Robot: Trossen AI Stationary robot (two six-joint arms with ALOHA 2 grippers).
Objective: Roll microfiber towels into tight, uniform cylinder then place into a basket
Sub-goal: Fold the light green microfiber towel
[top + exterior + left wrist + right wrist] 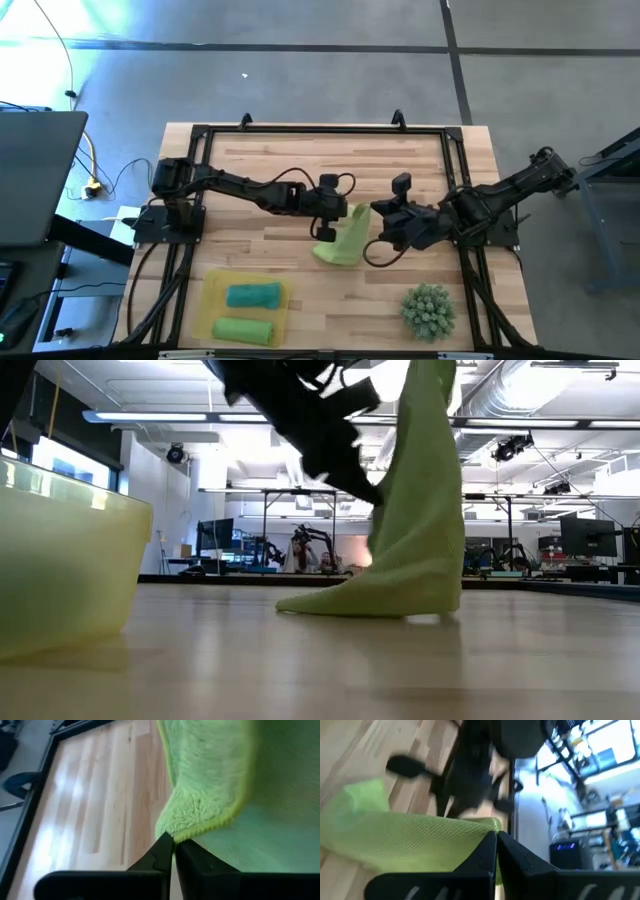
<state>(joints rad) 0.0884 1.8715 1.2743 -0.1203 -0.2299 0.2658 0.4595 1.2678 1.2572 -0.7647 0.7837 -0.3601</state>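
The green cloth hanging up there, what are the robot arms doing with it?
Both arms are holding one light green towel up over the middle of the table. The left gripper is shut on one edge and the right gripper is shut on another, so the towel hangs with its bottom resting on the wood. Two rolled towels already lie in the yellow basket. A spiky green ball sits nearby.

My arm [300,410] at twelve o'clock lifts a green towel [415,520], its hem resting on the table [350,660]; basket [60,560] at nine o'clock.
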